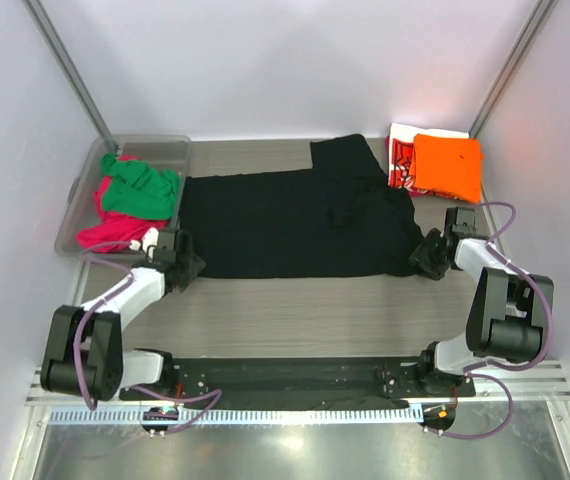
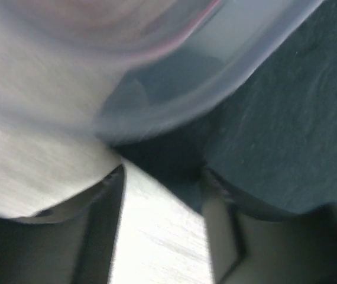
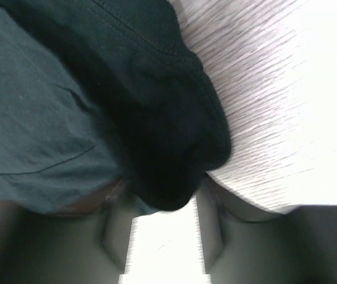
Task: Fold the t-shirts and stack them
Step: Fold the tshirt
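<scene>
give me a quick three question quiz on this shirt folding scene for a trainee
1. True or false: the orange t-shirt lies on top of the red-and-white t-shirt.
2. Which shirts sit in the clear bin? A) the green t-shirt and the magenta t-shirt B) the orange one only C) none
3. Which shirt lies spread on the table between the left gripper and the right gripper?
Key: 1 true; 2 A; 3 the black t-shirt
</scene>
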Robot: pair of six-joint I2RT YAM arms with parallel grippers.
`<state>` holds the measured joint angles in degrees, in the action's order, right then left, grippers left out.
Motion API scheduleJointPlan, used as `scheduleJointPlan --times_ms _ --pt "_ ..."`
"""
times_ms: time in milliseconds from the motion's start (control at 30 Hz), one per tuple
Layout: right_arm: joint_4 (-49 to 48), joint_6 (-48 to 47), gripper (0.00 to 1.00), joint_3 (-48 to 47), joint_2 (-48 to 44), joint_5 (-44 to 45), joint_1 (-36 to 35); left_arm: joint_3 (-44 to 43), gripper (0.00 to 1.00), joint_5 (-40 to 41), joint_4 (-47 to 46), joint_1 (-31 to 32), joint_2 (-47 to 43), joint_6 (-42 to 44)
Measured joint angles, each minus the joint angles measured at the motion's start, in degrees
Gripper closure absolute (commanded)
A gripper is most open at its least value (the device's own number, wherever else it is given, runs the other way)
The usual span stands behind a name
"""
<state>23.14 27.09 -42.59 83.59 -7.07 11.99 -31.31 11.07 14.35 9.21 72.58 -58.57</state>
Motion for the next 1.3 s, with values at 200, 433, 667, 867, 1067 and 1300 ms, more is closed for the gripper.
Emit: scheduleJointPlan --times_ms 200,433,667,867,1067,1300 --pt "0.1 0.2 0.99 0.0 0.4 0.3 0.2 -3.6 0.96 -0.4 -2.3 0.0 6.1 1.7" --pt "9.5 2.1 0.99 -2.9 -11.4 3.9 1.0 -8.9 0.98 -1.3 5.6 0.0 -1.6 3.6" --pt "14.8 5.2 0.98 -2.8 -25.0 4.4 1.7 -8.5 0.98 -2.3 15.2 0.1 -16.8 3.2" --pt "21.2 9.4 0.89 2.0 -32.5 4.1 1.7 -2.6 0.96 -3.0 26.6 0.2 -28.7 0.3" --pt "26.5 13.4 0.27 2.8 -40.1 3.8 1.8 -1.9 0.90 -4.4 34.4 0.5 -35.8 -4.0" --pt "31.6 14.1 0.00 2.8 -42.8 4.2 1.9 -3.0 0.04 -6.0 46.3 0.5 -46.5 -7.3"
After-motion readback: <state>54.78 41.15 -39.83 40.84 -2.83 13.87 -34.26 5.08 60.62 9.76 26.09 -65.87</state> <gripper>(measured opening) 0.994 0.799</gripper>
